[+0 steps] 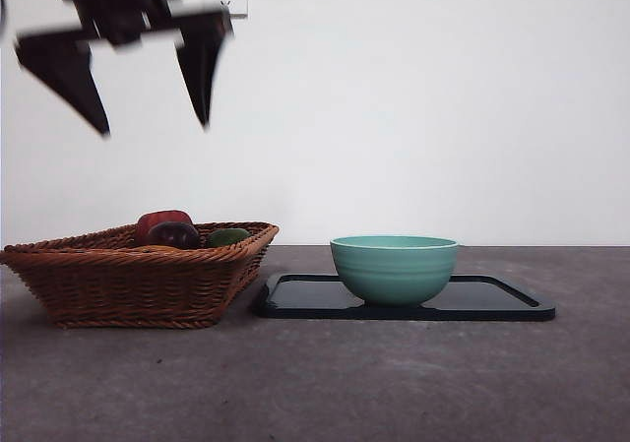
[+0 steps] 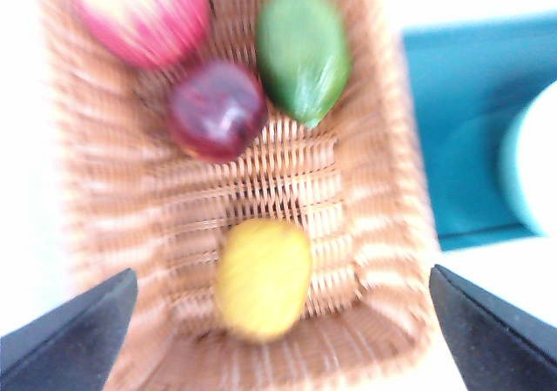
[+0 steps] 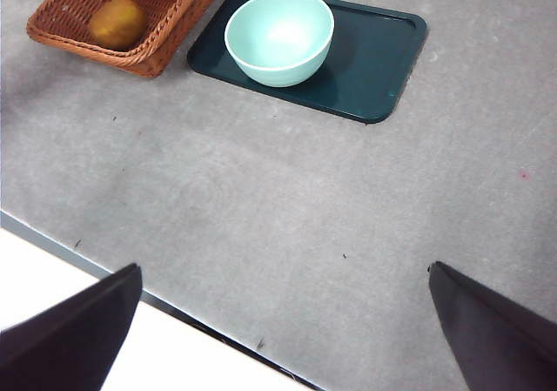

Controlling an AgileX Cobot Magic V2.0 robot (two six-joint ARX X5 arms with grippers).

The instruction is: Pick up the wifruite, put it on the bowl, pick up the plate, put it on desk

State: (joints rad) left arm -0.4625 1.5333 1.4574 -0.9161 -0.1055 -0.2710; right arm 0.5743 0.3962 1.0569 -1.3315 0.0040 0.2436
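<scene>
The wifruite [image 2: 263, 278], a small yellow-brown oval fruit, lies in the near end of a wicker basket [image 1: 138, 284] at the left; the right wrist view also shows the wifruite [image 3: 117, 23]. My left gripper [image 1: 154, 127] hangs open high above the basket, holding nothing. The mint-teal bowl [image 1: 394, 268] stands on the plate [image 1: 492, 299], a dark rectangular tray on the desk [image 1: 394, 383] right of the basket. My right gripper [image 3: 283, 269] is open and empty, held high over the desk's near edge, far from the bowl [image 3: 278, 36].
In the basket's far end lie a red apple [image 2: 139, 12], a dark purple fruit [image 2: 218, 108] and a green fruit [image 2: 303, 50]. Bare desk surface [image 3: 305, 191] stretches between the plate [image 3: 374, 60] and the desk's near edge.
</scene>
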